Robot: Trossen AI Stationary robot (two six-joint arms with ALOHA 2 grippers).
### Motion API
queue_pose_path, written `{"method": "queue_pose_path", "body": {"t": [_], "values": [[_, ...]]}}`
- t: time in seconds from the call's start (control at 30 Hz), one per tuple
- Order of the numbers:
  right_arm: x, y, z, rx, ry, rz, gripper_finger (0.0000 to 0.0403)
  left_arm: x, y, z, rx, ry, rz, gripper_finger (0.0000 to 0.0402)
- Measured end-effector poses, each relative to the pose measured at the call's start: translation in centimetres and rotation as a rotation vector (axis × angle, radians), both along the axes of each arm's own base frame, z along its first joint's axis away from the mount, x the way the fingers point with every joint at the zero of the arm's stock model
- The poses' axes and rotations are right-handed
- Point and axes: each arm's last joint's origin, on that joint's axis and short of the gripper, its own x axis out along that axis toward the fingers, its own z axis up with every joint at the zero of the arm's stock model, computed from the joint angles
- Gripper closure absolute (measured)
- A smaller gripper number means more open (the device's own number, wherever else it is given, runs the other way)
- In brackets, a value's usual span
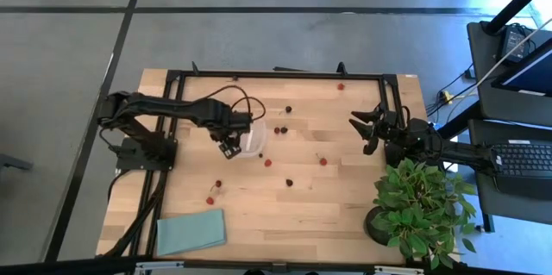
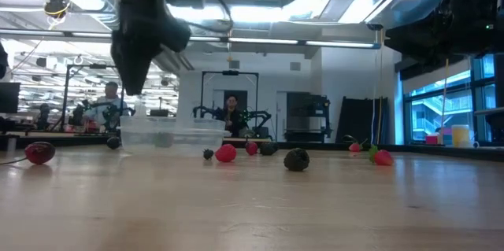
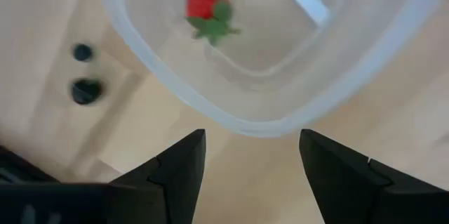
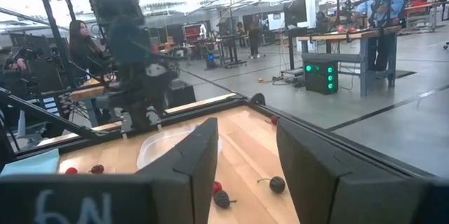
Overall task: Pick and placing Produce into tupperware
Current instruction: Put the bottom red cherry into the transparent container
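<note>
Left end effector [image 3: 252, 175] hovers over the tupperware [image 3: 266, 122], fingers parted and empty; one red berry [image 3: 205, 3] lies inside, so a drop looks complete. Next comes reaching for another loose berry [image 1: 267, 162] on the worktop [image 1: 345, 215]. Right end effector [image 4: 245, 161] waits, half-open, empty.

A bright red berry with a green leafy top [image 3: 208, 10] lies in the clear, colourless plastic container [image 3: 175, 87]. Pale wooden tabletop [image 1: 293, 197]; flat teal cloth [image 1: 191, 231] at lower left; leafy green plant [image 1: 423, 202] at lower right.
</note>
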Motion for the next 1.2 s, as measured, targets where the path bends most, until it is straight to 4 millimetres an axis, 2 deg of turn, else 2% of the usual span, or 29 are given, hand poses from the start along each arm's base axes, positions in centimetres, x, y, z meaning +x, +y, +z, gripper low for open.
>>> {"method": "queue_pose_path", "body": {"t": [0.27,0.5,0.63,0.9,1.2], "values": [[0.0,0.0,0.0,0.027,-0.010,0.004,0.0253,0.4,-4.5,-0.3,0.033,-0.011,-0.089,0.0178],[0.0,0.0,-0.2,0.076,-0.007,0.010,0.0253,0.0,-7.5,-0.4,0.025,-0.023,0.005,0.0178],[0.0,0.0,-0.2,0.077,-0.008,0.010,0.0253,-0.5,-8.6,-0.8,-0.010,-0.014,0.031,0.0178],[0.0,0.0,-0.2,0.100,-0.016,0.013,0.0253,-1.2,-10.3,-3.8,-0.075,-0.052,0.004,0.0178],[0.0,0.0,-0.2,0.101,-0.016,0.013,0.0253,-2.2,-11.5,-5.8,-0.101,-0.063,0.063,0.0178]]}}
